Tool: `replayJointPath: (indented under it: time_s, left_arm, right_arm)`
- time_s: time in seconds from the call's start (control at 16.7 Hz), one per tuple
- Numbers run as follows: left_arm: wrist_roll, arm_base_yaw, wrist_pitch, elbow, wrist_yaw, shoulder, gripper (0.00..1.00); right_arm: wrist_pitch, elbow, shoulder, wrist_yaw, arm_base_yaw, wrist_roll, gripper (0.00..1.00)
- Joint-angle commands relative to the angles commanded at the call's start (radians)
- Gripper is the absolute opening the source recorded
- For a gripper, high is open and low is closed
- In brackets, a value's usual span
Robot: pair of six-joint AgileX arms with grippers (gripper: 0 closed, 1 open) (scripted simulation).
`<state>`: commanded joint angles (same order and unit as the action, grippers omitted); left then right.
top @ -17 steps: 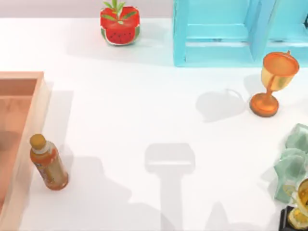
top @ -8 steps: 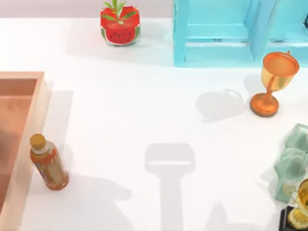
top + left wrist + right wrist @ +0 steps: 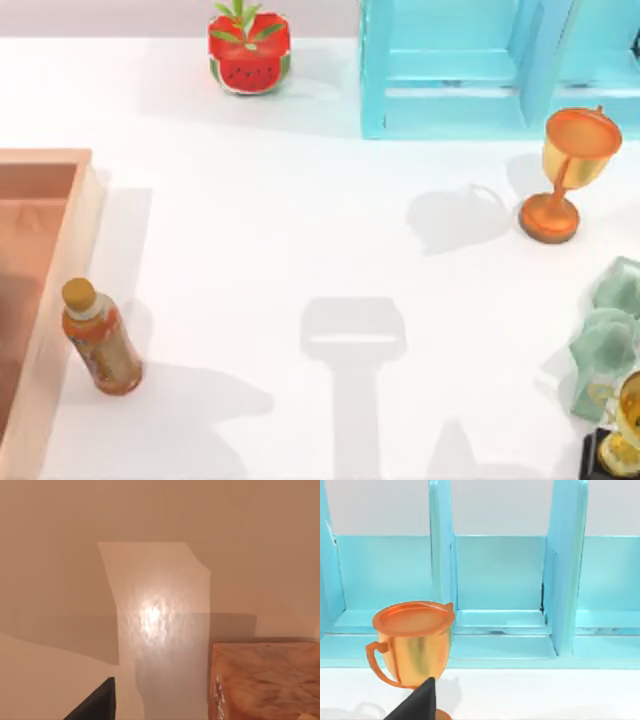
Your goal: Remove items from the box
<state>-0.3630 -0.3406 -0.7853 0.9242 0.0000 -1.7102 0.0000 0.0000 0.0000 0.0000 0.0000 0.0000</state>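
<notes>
One box at table's left edge | bottle beside its wall | fingers' state: cannot tell

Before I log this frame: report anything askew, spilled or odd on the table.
Nothing odd: the amber drink bottle with a tan cap stands upright beside the salmon-orange wooden box. The orange goblet and watermelon-patterned plant pot stand upright.

One dark fingertip of the left gripper — another of the right.

Orange goblet stands before turquoise crate; watermelon pot far left.
</notes>
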Motion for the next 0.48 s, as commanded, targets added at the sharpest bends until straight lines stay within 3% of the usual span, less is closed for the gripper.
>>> replayJointPath:
  time_s: [0.06,0.48]
  left_arm:
    - [0.000,0.000,0.000,0.000,0.000,0.000,1.00]
    - [0.000,0.000,0.000,0.000,0.000,0.000,0.47]
  right_arm:
    - [0.000,0.000,0.000,0.000,0.000,0.000,1.00]
    - [0.000,0.000,0.000,0.000,0.000,0.000,1.00]
